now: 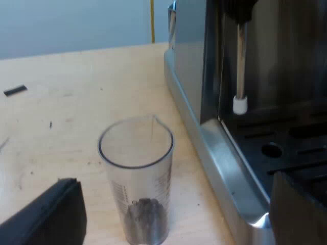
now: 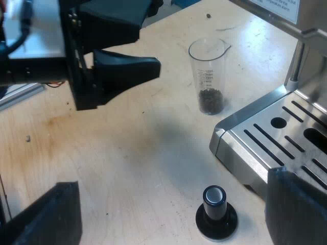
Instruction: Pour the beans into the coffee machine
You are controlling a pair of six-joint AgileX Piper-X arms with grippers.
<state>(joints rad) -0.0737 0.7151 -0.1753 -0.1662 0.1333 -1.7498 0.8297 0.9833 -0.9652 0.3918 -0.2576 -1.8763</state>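
A clear measuring glass (image 1: 135,178) stands upright on the wooden table (image 1: 61,117), close beside the espresso machine (image 1: 191,61), with a small heap of coffee beans (image 1: 145,209) at its bottom. My left gripper (image 1: 176,186) is open, its fingers spread just short of the glass without touching it. In the right wrist view the measuring glass (image 2: 208,76) stands by the drip tray's corner, and my left gripper (image 2: 148,41) hovers a short way from it. My right gripper (image 2: 171,196) is open, higher above the table, holding nothing.
A tamper with a black knob (image 2: 216,208) stands on the table close to the drip tray (image 2: 276,138). The steam wand (image 1: 240,66) hangs over the tray's slots. Bare wood (image 2: 127,148) lies between the tamper and the glass.
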